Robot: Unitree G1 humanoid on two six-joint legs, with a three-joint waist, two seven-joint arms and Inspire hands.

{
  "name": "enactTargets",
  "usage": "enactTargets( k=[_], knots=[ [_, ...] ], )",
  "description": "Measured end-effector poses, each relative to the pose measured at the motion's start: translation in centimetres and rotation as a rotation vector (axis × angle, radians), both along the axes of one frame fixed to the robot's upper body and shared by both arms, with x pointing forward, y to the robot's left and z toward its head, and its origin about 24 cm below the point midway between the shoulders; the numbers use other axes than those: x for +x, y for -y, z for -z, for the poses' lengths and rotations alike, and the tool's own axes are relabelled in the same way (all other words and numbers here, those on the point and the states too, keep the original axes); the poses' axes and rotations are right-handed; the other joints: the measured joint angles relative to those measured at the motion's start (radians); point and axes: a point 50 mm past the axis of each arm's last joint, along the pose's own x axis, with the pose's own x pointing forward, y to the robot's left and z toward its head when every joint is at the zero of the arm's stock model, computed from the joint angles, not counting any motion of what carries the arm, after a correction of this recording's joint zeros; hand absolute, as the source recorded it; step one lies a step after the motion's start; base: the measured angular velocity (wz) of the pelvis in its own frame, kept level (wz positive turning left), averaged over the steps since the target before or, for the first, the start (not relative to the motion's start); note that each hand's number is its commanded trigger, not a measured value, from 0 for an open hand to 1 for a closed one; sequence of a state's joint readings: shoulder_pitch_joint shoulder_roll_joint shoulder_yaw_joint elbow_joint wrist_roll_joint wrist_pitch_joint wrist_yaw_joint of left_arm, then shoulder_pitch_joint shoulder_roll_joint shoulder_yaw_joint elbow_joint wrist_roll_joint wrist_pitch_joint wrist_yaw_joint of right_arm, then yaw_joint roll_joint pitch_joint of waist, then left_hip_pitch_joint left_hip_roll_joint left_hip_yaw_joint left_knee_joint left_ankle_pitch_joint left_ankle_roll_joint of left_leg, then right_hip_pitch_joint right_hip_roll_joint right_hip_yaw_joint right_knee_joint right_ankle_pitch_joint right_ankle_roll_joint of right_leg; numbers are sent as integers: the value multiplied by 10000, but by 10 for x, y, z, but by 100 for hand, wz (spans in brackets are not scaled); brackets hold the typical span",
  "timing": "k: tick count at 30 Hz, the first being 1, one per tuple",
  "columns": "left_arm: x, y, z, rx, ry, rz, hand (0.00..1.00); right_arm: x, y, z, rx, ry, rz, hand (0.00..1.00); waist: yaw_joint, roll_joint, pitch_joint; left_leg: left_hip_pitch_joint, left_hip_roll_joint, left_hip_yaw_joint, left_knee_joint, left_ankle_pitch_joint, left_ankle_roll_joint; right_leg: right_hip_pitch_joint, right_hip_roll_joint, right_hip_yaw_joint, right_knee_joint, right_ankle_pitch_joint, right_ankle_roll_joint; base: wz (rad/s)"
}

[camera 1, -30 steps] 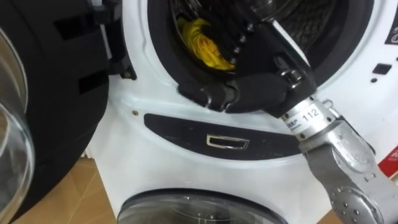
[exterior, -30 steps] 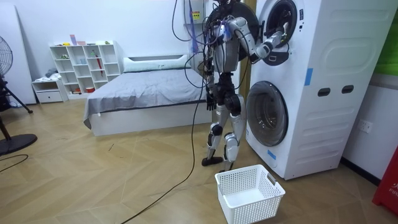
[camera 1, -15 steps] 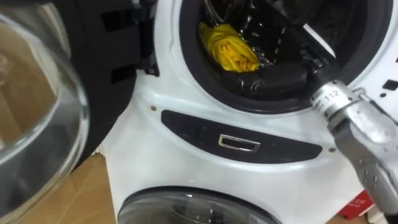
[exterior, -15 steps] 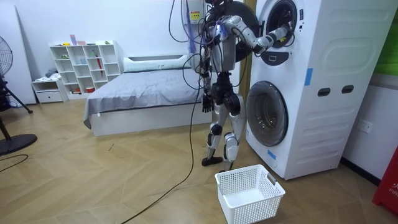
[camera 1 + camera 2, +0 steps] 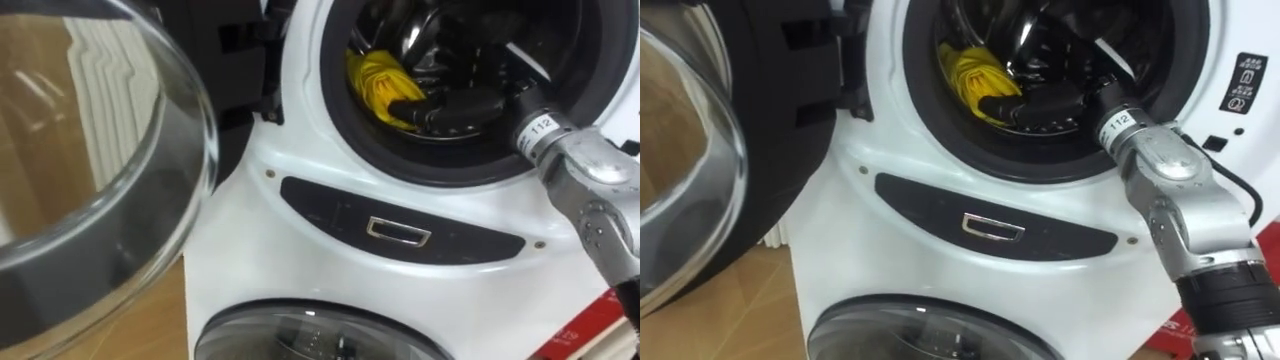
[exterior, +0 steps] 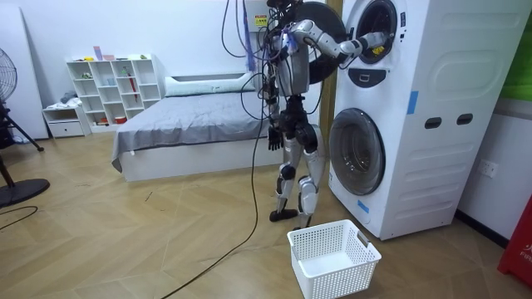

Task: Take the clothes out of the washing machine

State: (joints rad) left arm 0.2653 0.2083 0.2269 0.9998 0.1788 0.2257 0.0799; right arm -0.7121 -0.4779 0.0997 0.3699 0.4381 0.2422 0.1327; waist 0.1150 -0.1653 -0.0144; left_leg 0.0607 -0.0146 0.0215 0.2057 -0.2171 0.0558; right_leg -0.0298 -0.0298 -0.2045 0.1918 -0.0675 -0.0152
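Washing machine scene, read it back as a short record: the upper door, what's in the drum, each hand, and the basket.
upper door: open, swung to the robot's left
drum: yellow cloth lying inside
right hand: inside the drum, at the yellow cloth; whether it grips is unclear
left hand: hanging at the robot's side
basket: white, on the floor near the robot's feet

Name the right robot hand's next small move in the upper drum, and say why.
Probably curl it round the yellow cloth: the right robot hand lies outstretched inside the upper drum, its tips at the cloth, though whether it grips yet is unclear. The left robot hand hangs idle.
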Motion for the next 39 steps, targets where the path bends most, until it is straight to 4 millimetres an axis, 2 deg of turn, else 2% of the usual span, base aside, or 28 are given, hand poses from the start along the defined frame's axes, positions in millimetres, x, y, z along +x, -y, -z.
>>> enactTargets(
  k=[3, 10, 12, 16, 19, 22, 24, 25, 26, 27, 30, 34, 37, 39],
  knots=[
    [-2, -1, 0, 62, -230, -40, 0, 1, 2, 2, -581, -168, 227, 0, 20, -14, -27, -14, -38, 6, 8, 37, 59, -53, -56, -18, 93, 33, 15, 0],
    [-1, -1, 0, 39, -443, -111, 0, 9, -4, -1, -2747, -591, 197, 0, 75, 22, -3, -28, -65, -6, 7, 49, 76, -80, -82, 23, 136, 37, 18, 0],
    [0, 0, 0, 9, -522, -120, 0, 13, -7, 2, -3580, -932, 69, 0, 40, -30, -40, -34, -67, 16, 5, 61, 59, -95, -81, -1, 138, 40, 12, 0],
    [4, -1, -1, 49, -473, -99, 0, 16, -8, 4, -3915, -1296, -102, 0, 95, -40, -21, -60, -83, 37, -13, 109, 45, -134, -78, 42, 114, 40, 5, -1],
    [7, -5, -3, 150, -434, -79, 0, 16, -5, 5, -4581, -1567, -185, 0, 283, -104, -26, -28, -81, 35, -9, 118, 31, -110, -61, 50, 116, 35, -7, 1],
    [14, -9, -5, 247, -347, 8, 0, 17, 2, -5, -5799, -1621, -178, 0, 614, -242, 31, 46, -81, -7, -53, 126, 5, -32, -27, 8, 95, 18, -34, 5],
    [17, -12, -6, 350, -363, 244, 0, 18, 10, -13, -6505, -1679, 57, 0, 871, -367, 105, 176, -31, -92, -86, 133, -27, 182, 20, -100, -38, 14, -53, 10],
    [16, -13, -7, 374, -387, 287, 0, 19, 11, -13, -6614, -1743, 75, 7, 896, -391, 113, 203, 19, -149, -89, 126, -37, 244, 26, -167, -84, 15, -55, 21],
    [17, -15, -7, 382, -337, 223, 0, 20, 10, -14, -6853, -1872, -58, 56, 929, -426, 128, 225, 17, -257, -93, 113, -53, 292, 30, -228, -87, 11, -51, 17],
    [18, -15, -7, 367, -286, 171, 0, 21, 9, -17, -7126, -1906, -176, 100, 1018, -428, 130, 239, 18, -263, -119, 108, -62, 297, 42, -257, -90, 8, -50, 11],
    [22, -17, -7, 314, -183, 118, 0, 20, 12, -19, -7582, -2113, -549, 100, 1199, -434, 177, 396, 30, -282, -212, 103, -85, 446, 77, -346, -97, 8, -49, 0],
    [24, -19, -7, 254, -304, 314, 0, 19, 2, -15, -7925, -2241, -1302, 100, 1195, -478, 215, 506, 169, -270, -217, 44, -169, 546, 147, -370, -94, 11, -53, -2],
    [29, -22, -8, 337, -310, 522, 0, 18, -1, -15, -8214, -2218, -1448, 100, 1201, -503, 247, 563, 180, -264, -213, 0, -254, 594, 198, -380, -84, 8, -67, 0],
    [36, -23, -8, 365, -193, 668, 0, 19, 0, -15, -8506, -2053, -1088, 100, 1347, -498, 296, 534, 172, -220, -216, 6, -278, 556, 207, -360, -92, -72, -240, -5]
  ],
)
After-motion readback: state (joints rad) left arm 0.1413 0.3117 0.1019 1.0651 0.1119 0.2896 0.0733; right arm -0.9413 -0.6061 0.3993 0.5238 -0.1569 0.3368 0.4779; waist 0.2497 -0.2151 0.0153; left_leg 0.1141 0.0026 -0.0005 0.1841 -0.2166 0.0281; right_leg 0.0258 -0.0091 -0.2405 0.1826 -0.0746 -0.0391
